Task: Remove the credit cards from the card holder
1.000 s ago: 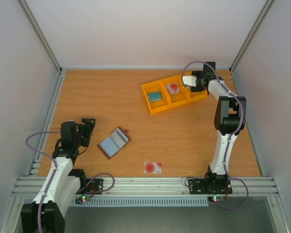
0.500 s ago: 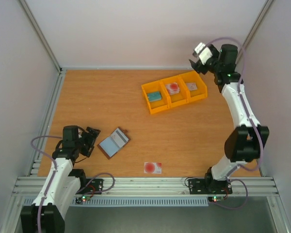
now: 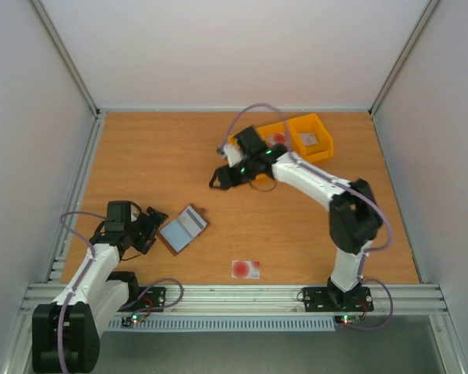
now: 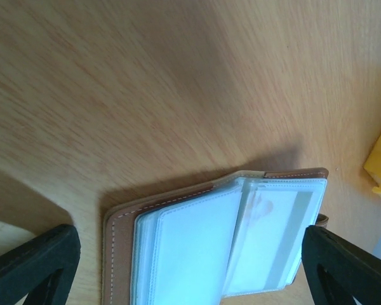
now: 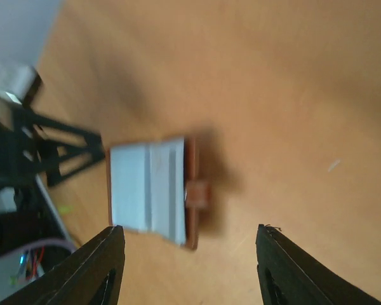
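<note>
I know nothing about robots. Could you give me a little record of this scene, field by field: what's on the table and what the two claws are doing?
card holder: open on the table, clear sleeves up, a striped card in one
left gripper: open, empty, right beside the card holder
yellow bin: at the far right side
right gripper: open, empty, near the yellow bin, facing the card holder
loose card: pale, red spot, flat near the front edge

A robotics lab test cell: an orange-brown wooden tabletop (image 3: 156,156) boxed in by plain white panel walls (image 3: 218,47) on silver aluminium frame rails (image 3: 234,294). A white-and-black jointed left robot arm (image 3: 90,269) and matching right robot arm (image 3: 308,178) are bolted at its near edge, trailing lilac cables (image 3: 66,220).
</note>
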You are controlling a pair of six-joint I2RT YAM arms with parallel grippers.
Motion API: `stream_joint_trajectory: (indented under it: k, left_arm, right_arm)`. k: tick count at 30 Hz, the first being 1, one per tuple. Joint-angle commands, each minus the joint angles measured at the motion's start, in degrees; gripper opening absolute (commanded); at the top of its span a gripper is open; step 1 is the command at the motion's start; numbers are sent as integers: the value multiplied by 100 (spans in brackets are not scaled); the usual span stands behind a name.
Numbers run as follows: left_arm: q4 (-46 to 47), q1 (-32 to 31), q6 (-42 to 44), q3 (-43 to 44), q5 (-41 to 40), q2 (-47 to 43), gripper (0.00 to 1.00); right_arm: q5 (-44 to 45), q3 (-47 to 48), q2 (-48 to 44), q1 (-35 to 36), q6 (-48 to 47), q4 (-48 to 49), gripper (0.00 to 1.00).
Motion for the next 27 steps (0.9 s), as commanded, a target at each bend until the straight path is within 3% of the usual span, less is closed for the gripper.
stream_joint_trajectory:
  k: [1, 5, 9, 16, 21, 24, 27]
  left_arm:
    - [190, -136, -6, -293, -55, 110, 95]
    - [396, -350, -91, -380, -54, 59, 94]
    - [677, -457, -136, -429, -61, 105, 94]
    - [1112, -623, -191, -463, -56, 160, 95]
    - [2097, -957, -173, -499, 101, 175, 98]
    - [2120, -983, -346, -516, 130, 229, 99]
    - [2149, -998, -378, -517, 125, 191, 99]
  right_arm:
    - [-375, -202, 608, 624, 1111, -625, 57]
    - [-637, -596, 1130, 765, 1516, -244, 60]
    - [-936, -346, 1613, 815, 1378, -379, 64]
    - [-1137, 24, 1830, 831, 1376, -786, 58]
    - [-1686, -62, 1855, 909, 1571, -278, 39]
    - [-2025, -116, 1954, 951, 2028, 171, 30]
    - [-1777, -245, 1824, 981, 2031, 273, 18]
